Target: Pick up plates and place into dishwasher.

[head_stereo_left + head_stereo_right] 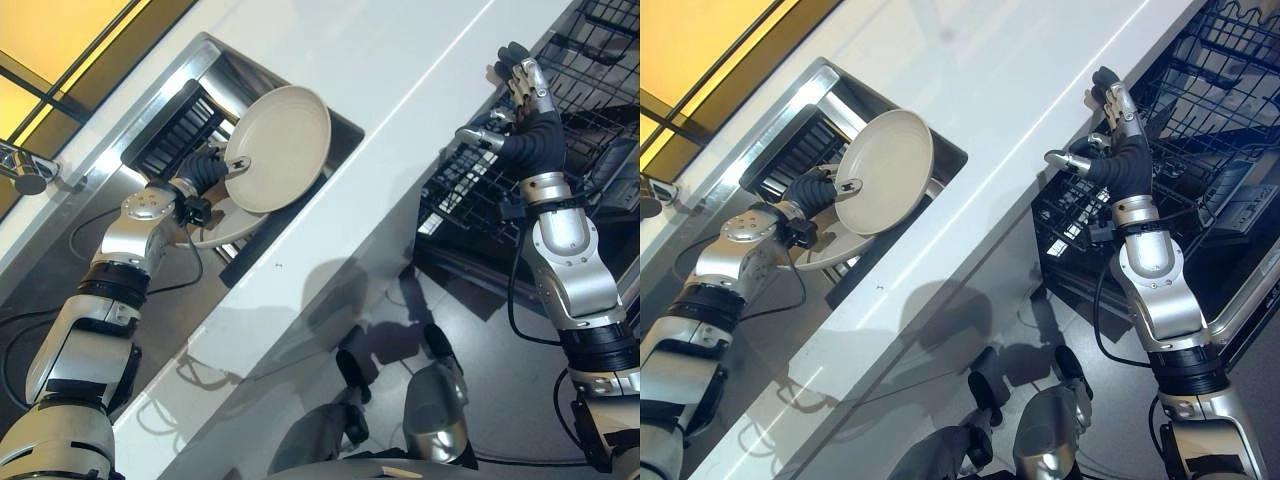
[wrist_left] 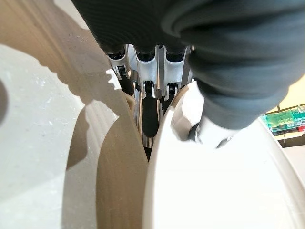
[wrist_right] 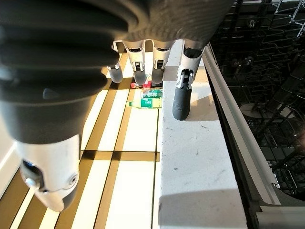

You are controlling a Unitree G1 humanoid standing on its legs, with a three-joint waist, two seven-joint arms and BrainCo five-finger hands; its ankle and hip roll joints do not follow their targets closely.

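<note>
A steel sink (image 1: pixel 215 62) is sunk into the white table (image 1: pixel 400 120) at about ten o'clock in the head views, and it holds a dark ribbed rack (image 1: pixel 180 125) against its far wall and one beige plate lying low in the basin (image 1: pixel 225 232). A second beige plate (image 1: pixel 280 145), round and shallow, is raised on edge over the sink's near rim, its face turned toward the table; that makes two plates in all. The left hand (image 1: pixel 205 170) grips this raised plate at its eight o'clock edge, thumb on the face and fingers (image 2: pixel 150 112) curled behind it, as the left wrist view shows with the rim running between them. At about two o'clock, past the table's near edge, stands the open dishwasher, whose black wire rack (image 1: pixel 590 60) is pulled out; what sits among its tines cannot be made out. The right hand (image 1: pixel 520 95) is held up between the table's edge and that rack, fingers straight and spread, thumb out to the side, holding nothing; in the right wrist view one fingertip (image 3: pixel 182 107) hangs over the white table edge. The long white table lies between the sink and the dishwasher, so the raised plate is well apart from the rack. A chrome tap (image 1: pixel 22 172) shows at nine o'clock.
</note>
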